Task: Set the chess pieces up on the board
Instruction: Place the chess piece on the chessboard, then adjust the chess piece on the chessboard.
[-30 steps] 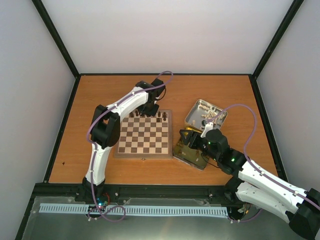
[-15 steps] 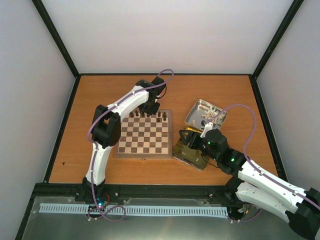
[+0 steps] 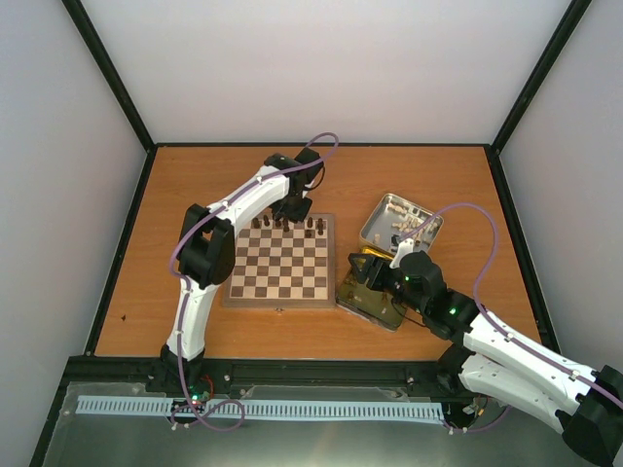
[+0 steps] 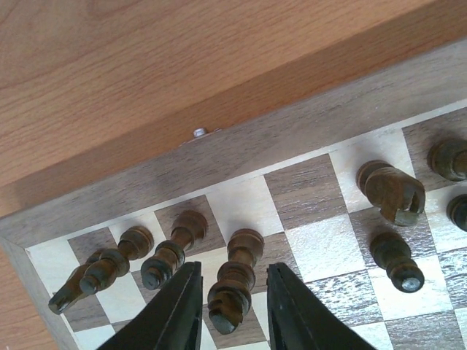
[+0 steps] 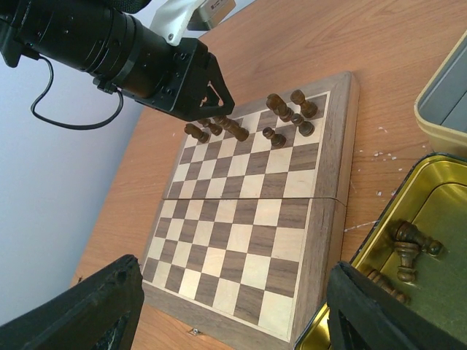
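Observation:
The board (image 3: 282,265) lies at the table's middle, its clasp (image 4: 199,133) on the near edge. Several dark chess pieces (image 3: 313,226) stand on its far rows. My left gripper (image 4: 233,267) hangs over the far middle squares, open a little. One dark piece (image 4: 235,286) stands between its fingers (image 4: 179,306) with a thin gap on each side. Three more pieces (image 4: 174,251) stand just left of it, and a knight (image 4: 391,191) to the right. My right gripper (image 5: 235,268) is wide open and holds nothing, just right of the board.
A gold-lined tin (image 5: 430,211) with dark pieces (image 5: 407,246) lies right of the board, under my right wrist (image 3: 419,277). A second tin (image 3: 399,222) with cream pieces sits at the back right. Black frame posts and white walls enclose the table.
My left gripper's jaws have parted slightly from the dark piece, which stays standing on its square. Neither arm has visibly shifted.

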Robot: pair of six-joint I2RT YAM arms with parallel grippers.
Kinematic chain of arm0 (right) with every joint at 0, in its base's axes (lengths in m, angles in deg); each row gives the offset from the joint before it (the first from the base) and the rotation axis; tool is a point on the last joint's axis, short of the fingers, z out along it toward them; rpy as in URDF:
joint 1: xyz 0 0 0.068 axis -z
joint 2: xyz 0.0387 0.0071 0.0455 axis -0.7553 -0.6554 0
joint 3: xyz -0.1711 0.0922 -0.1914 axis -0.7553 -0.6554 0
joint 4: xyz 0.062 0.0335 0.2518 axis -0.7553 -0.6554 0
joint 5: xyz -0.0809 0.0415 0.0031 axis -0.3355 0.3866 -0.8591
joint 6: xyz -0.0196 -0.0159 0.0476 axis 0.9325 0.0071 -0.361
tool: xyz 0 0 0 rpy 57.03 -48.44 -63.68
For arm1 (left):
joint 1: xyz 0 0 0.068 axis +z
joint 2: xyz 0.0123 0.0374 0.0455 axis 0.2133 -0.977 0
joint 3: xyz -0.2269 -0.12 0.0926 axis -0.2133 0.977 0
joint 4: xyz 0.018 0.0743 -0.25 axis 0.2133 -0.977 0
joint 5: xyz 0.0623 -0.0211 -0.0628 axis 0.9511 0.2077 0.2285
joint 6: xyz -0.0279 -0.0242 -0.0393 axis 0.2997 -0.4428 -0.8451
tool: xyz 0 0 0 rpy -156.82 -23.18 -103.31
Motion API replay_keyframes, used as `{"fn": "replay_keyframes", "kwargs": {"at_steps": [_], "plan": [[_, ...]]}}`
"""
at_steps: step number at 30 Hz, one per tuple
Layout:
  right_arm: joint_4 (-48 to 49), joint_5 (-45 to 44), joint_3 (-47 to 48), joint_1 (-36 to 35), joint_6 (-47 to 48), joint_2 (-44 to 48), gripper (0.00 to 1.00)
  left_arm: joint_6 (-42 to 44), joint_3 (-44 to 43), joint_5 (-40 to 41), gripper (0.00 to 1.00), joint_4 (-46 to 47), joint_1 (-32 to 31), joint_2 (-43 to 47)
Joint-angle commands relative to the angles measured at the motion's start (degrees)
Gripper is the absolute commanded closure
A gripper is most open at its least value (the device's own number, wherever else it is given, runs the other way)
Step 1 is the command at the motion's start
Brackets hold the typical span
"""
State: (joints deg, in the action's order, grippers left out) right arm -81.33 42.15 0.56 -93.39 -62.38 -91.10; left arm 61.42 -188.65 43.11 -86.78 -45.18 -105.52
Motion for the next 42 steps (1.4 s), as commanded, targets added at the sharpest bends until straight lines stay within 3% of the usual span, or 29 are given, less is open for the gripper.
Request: {"fn": "replay_keyframes", "kwargs": {"at_steps": [1,13,18,25,37,42], "plan": [[1.1,-0.5,-1.0,0.2,0.1,0.7,0.31,0.4,-1.0,-1.0,0.72,-0.6,-0.2,1.7],[1.3,-0.5,-1.2,0.1,0.0,0.5,0.31,0.2,5.5,-1.4,0.73,1.1,-0.2,3.5],[1.6,-0.4,-0.9,0.2,0.0,0.3,0.31,0.3,4.9,-1.2,0.81,2.0,-0.2,3.5],[1.6,-0.6,-0.8,0.2,0.0,0.1,0.31,0.7,2.6,-1.4,0.84,2.9,-0.2,2.3],[1.1,-0.8,-0.7,0.2,0.3,0.2,0.31,0.4,1.8,-1.5,0.83,3.2,0.1,0.7],[1.1,-0.8,-0.8,0.2,0.4,0.3,0.31,0.5,2.5,-1.2,0.76,3.4,0.1,0.2]]}}
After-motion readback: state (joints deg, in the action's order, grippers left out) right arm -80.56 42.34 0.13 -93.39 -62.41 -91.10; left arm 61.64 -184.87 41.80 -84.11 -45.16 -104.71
